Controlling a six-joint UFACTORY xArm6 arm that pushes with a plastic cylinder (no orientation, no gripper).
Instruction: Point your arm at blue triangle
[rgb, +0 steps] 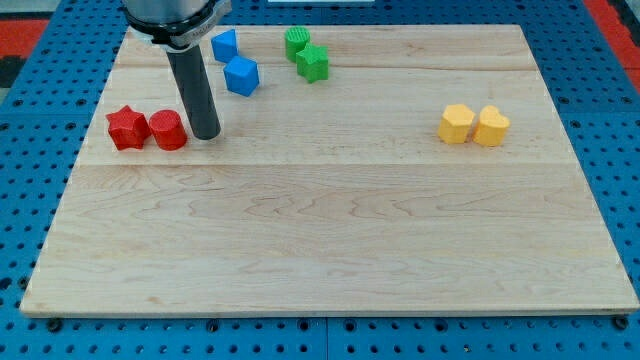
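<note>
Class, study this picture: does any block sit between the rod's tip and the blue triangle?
Nothing visible does. My tip rests just right of the red cylinder; the blue triangle lies toward the view's top, with bare board between. The blue cube sits right of that line.

Arm housing (175, 18) cut off by frame top, upper left; rod (196, 90) passes just clear of the blue triangle's (224, 45) left edge.

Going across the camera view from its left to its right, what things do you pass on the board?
Red star block → red block → my tip, just to the view's right of that red block → blue triangle → blue cube → two green blocks → yellow block → yellow heart block.
</note>
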